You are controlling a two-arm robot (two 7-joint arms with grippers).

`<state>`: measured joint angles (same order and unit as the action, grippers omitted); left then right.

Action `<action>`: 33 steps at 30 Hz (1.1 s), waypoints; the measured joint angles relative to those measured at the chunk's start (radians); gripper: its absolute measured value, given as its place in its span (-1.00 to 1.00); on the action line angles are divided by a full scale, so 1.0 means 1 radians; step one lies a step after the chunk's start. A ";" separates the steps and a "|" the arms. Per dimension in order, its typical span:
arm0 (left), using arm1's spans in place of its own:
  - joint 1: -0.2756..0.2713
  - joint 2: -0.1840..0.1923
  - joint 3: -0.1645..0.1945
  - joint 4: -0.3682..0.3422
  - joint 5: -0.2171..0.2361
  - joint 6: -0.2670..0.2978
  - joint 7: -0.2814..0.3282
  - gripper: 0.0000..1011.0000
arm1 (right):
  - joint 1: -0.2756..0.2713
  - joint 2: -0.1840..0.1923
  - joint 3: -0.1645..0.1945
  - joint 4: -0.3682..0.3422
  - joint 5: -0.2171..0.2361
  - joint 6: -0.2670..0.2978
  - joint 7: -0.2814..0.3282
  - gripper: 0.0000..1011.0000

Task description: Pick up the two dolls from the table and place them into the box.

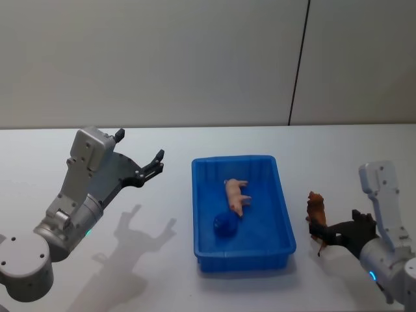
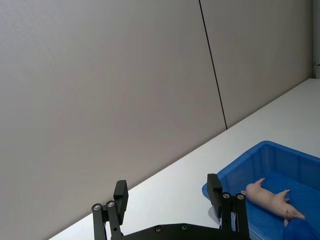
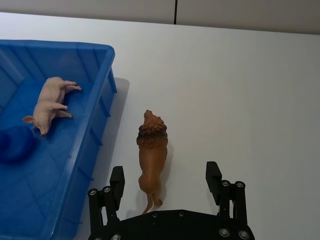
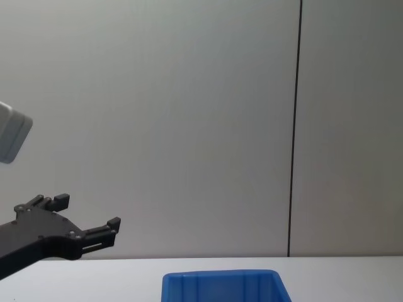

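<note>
Right gripper (image 3: 167, 181), near the table's (image 1: 162, 260) right front edge: fingers (image 3: 213, 176) spread wide, low over the lion (image 3: 151, 155), one each side of its hindquarters, neither touching it. The lion lies on the table just right of the box (image 1: 244, 260), head toward the far edge; its tail end runs under the gripper body and is partly cut off. Left gripper (image 1: 140, 156): fingers wide apart, holding nothing, raised above the table left of the box. The pig (image 1: 236, 194) lies on its side in the box, beside a dark blue object (image 1: 225, 224) too indistinct to identify.
</note>
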<state>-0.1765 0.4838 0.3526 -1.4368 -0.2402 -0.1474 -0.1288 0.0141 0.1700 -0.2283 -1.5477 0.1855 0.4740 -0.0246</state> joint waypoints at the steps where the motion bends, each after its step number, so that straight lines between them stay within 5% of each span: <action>1: 0.000 0.000 0.000 0.000 0.000 0.000 0.000 0.98 | 0.003 -0.002 -0.001 0.008 -0.002 -0.003 0.001 0.98; 16: 0.000 0.000 0.000 0.000 0.000 0.000 0.000 0.98 | 0.069 -0.038 -0.011 0.148 -0.025 -0.044 0.035 0.97; 33: 0.000 0.000 0.000 0.000 0.000 0.000 0.000 0.98 | 0.106 -0.061 -0.016 0.228 -0.035 -0.066 0.053 0.00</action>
<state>-0.1765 0.4838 0.3526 -1.4368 -0.2402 -0.1474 -0.1288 0.1199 0.1087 -0.2446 -1.3201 0.1502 0.4085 0.0289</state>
